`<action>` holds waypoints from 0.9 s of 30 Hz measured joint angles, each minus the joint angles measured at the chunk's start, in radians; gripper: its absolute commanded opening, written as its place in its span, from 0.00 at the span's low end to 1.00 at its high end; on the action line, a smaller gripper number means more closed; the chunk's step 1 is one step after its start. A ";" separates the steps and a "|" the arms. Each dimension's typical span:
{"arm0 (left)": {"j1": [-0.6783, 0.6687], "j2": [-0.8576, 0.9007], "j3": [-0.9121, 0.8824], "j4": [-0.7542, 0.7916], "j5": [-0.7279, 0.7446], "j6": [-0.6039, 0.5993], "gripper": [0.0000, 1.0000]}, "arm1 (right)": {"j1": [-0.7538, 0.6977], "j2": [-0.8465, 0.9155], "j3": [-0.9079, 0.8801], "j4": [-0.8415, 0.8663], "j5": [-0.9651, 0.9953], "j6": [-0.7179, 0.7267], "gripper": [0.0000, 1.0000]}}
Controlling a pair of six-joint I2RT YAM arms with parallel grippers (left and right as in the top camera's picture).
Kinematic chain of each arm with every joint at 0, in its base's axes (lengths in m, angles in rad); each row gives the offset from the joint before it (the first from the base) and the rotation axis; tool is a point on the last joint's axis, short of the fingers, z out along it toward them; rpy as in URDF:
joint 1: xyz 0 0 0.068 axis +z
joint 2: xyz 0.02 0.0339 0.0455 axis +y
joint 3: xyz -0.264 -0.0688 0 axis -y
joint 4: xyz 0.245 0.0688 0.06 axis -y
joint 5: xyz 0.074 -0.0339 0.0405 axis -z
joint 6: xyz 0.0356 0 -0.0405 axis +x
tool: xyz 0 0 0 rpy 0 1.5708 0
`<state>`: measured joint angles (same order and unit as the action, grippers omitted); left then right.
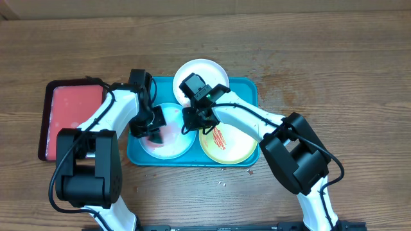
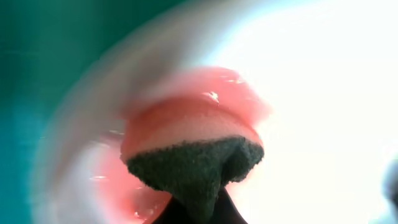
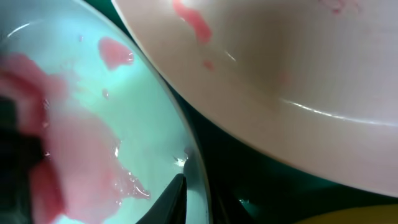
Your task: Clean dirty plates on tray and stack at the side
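Where the brown, wood-grain desk (image 1: 334, 58) shows in the overhead view, a teal plastic tray (image 1: 248, 90) with rounded corners and a raised rim lies at its middle. All three plates are on it.

- **White plate** (image 1: 205, 69): round and glossy, at the tray's 12 o'clock, overhanging the far rim. A few faint pink spots mark it in the right wrist view.
- **Blue plate** (image 1: 174, 142): at 7 o'clock, pale and wet-looking, coated with a pink film.
- **Green plate** (image 1: 234, 146): at 4 o'clock, with a yellow-green rim and a red smear (image 1: 219, 136) on its cream face.

The left end effector (image 1: 152, 131) is over the blue plate, clamped on a sponge (image 2: 198, 165). The sponge is dark and coarse, and it is pressed into the pink film. The left wrist picture is blurred around it.

The right end effector (image 1: 194, 120) sits at the blue plate's 3 o'clock edge, between the three plates. In its own camera one dark finger (image 3: 176, 198) lies just inside that plate's rim. I cannot tell whether the jaws are closed on the rim or apart.

A red tray (image 1: 74, 109) with a dark rim and a flat pinkish floor lies at 9 o'clock of the teal one, a strip of bare desk between them. Small specks dot the desk (image 1: 222, 184) at the teal tray's 6 o'clock side.
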<state>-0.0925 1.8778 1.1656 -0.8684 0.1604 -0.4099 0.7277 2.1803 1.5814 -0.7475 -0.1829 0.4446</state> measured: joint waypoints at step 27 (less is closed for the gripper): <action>0.001 0.002 0.000 -0.030 -0.279 -0.015 0.04 | 0.007 0.000 0.000 0.015 -0.003 0.000 0.15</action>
<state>-0.0917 1.8797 1.1656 -0.8986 -0.1188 -0.4248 0.7349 2.1803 1.5814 -0.7326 -0.1864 0.4446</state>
